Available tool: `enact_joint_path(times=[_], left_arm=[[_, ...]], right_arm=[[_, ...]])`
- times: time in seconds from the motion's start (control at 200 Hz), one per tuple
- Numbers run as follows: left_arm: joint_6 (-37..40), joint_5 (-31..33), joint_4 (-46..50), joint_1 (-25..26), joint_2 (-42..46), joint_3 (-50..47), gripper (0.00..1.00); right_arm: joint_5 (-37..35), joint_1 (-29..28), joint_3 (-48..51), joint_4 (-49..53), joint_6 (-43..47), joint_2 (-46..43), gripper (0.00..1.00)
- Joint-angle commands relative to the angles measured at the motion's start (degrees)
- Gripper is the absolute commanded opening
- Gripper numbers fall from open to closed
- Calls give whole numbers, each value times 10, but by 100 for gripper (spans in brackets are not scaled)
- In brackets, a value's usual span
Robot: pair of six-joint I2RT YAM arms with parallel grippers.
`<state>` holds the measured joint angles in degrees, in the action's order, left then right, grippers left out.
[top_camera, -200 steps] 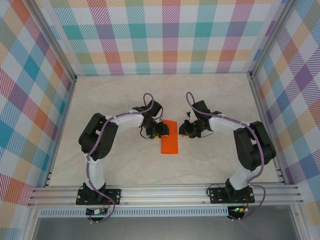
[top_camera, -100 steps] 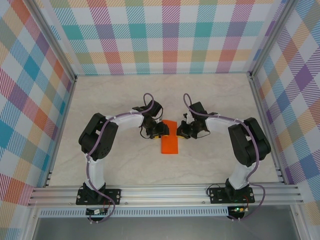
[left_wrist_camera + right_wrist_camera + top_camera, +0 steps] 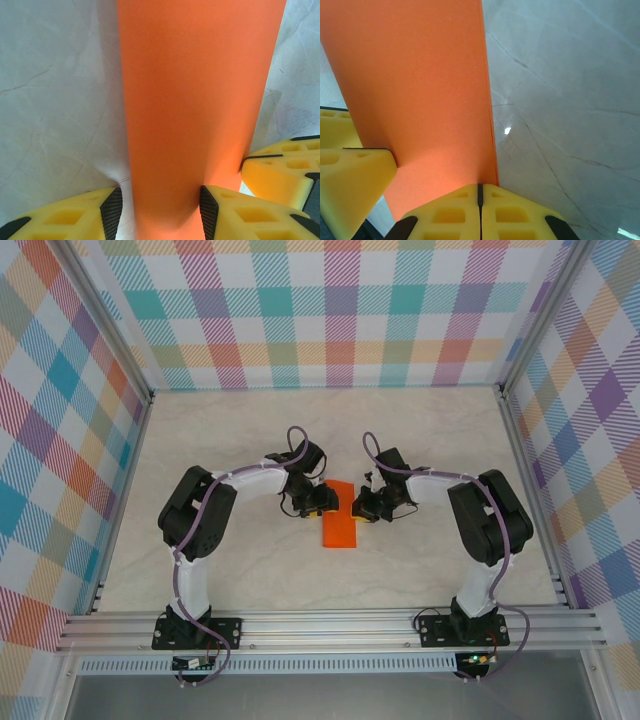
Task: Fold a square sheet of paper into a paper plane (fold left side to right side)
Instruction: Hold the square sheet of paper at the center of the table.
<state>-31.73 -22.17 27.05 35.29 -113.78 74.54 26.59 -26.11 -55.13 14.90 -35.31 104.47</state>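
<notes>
The square sheet of paper (image 3: 340,527) lies on the table as a narrow orange rectangle, folded in half; it has no pointed plane shape. My left gripper (image 3: 321,500) stands open over the strip's middle, its left black pad just off the paper's left edge, the right pad over the paper. My right gripper (image 3: 363,508) is shut, and its joined tips (image 3: 480,192) rest at the paper's right edge (image 3: 491,150). Nothing shows between the right jaws. Yellow fingers of the other gripper show in each wrist view (image 3: 280,167) (image 3: 350,175).
The pale marbled tabletop (image 3: 250,440) is ringed by checked walls (image 3: 330,310). An aluminium rail (image 3: 330,625) with both arm bases runs along the near edge. Bare table lies to the right of the paper (image 3: 570,100).
My right gripper has slid left to the paper's right edge and shut its jaws. The left gripper and the paper have stayed put.
</notes>
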Motion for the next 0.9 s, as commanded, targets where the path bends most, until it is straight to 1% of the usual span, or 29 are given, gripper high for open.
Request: enact_joint_path(times=[0.0,0.21,0.36,0.685,0.795,0.895], left_arm=[[6,7,5,20,-35,-1,49],[7,9,7,20,-32,-2,49],[10,16,12,20,-13,0,49],[25,31,30,19,62,14,54],[25,48,35,19,92,11,56],[24,50,31,19,115,4,56]], right_arm=[[-8,-6,-10,16,9,11,6],[-26,-6,-13,42,19,16,6],[-27,-7,-14,51,25,32,6],[-49,-7,-15,77,37,50,6],[-54,-7,-15,85,40,51,6],[-61,-7,-16,91,43,51,6]])
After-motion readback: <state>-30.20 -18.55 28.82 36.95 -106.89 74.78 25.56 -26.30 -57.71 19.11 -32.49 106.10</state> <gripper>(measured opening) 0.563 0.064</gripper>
